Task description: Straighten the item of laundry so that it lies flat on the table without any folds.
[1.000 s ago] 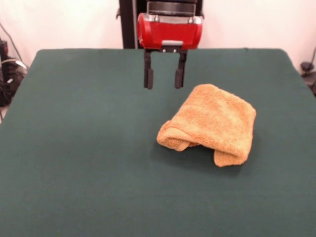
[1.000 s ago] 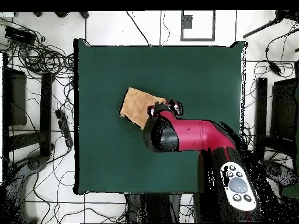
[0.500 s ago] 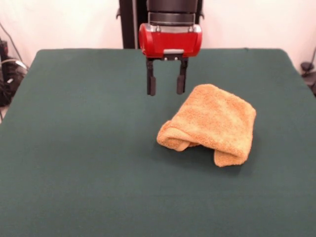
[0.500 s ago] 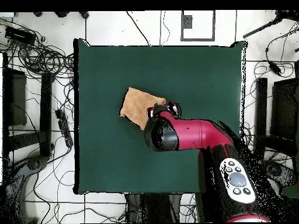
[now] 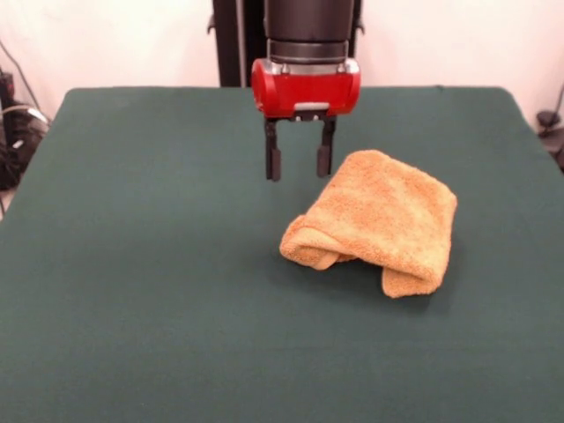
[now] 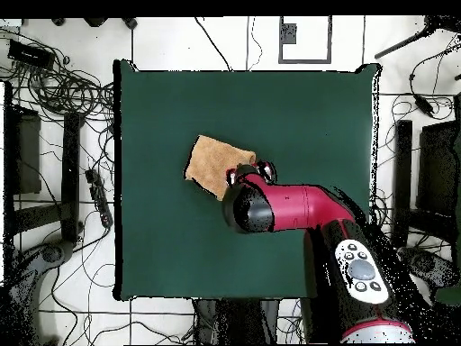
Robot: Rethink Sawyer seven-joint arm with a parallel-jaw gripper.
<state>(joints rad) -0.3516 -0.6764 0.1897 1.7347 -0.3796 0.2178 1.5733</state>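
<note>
Front view shows the gripper [image 5: 299, 163] hanging with its fingers spread apart, holding nothing, just beside the towel's [image 5: 379, 220] far corner. Folded over on itself, the towel lies on the table [image 5: 132, 264], slightly off its middle.

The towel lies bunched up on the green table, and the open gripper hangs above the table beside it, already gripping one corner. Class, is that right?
Not quite. The towel is bunched on the table and the gripper is open beside it, but the front view shows its fingers empty, gripping nothing.
</note>
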